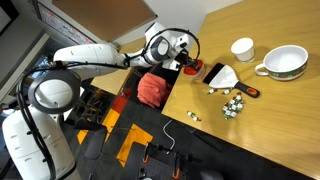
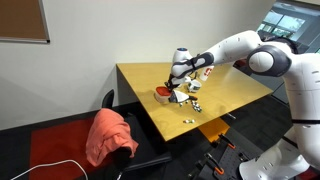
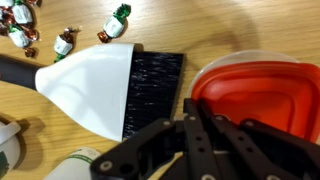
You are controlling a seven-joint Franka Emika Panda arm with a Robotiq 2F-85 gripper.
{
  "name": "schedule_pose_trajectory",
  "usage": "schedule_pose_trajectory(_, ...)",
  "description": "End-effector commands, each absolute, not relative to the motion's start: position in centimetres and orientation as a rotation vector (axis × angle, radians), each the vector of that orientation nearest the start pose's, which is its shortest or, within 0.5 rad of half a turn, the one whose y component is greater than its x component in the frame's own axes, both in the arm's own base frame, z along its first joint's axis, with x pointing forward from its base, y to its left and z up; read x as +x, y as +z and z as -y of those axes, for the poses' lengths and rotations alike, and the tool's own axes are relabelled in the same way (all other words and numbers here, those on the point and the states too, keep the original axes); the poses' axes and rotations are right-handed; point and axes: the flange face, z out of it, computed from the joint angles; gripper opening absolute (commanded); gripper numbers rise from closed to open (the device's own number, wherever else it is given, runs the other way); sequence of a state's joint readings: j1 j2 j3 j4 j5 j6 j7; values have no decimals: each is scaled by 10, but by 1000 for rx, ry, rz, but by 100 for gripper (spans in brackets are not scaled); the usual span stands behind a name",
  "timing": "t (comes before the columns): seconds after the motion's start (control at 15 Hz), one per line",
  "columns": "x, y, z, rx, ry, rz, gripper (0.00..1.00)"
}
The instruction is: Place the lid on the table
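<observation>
The red-orange lid point(image 3: 255, 95) fills the right of the wrist view, with a thin white rim showing behind its far edge. It also shows in both exterior views point(image 1: 190, 68) point(image 2: 163, 95), near the edge of the tan table point(image 1: 270, 120) point(image 2: 225, 100). My gripper point(image 3: 192, 120) has its fingers close together at the lid's left rim and looks shut on it. It also shows in both exterior views point(image 1: 184, 62) point(image 2: 180, 86). The lid does not touch the table.
A white brush with black bristles point(image 3: 110, 85) point(image 1: 222, 75) lies just beside the lid. Wrapped candies point(image 3: 65, 42) point(image 1: 230, 102) are scattered near it. A white cup point(image 1: 242, 48) and a white bowl point(image 1: 283, 63) stand farther along. A red cloth point(image 1: 152, 88) lies on a chair off the table edge.
</observation>
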State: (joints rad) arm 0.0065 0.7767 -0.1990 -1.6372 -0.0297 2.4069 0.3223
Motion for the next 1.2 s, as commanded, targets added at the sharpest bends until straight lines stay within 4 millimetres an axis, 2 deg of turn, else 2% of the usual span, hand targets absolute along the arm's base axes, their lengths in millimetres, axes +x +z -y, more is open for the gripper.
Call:
schedule_pose_trajectory(0.0,683,184,114,-3247,-59,-731,2)
schedule_pose_trajectory(0.27,684,200,107,-3244,-138,-700,2)
schedule_pose_trajectory(0.73,681,258,108,-3194,-307,-689,2)
schedule_pose_trajectory(0.93,681,276,111,-3177,-354,-705,2)
schedule_pose_trajectory(1.13,694,282,134,-3146,-389,-820,2)
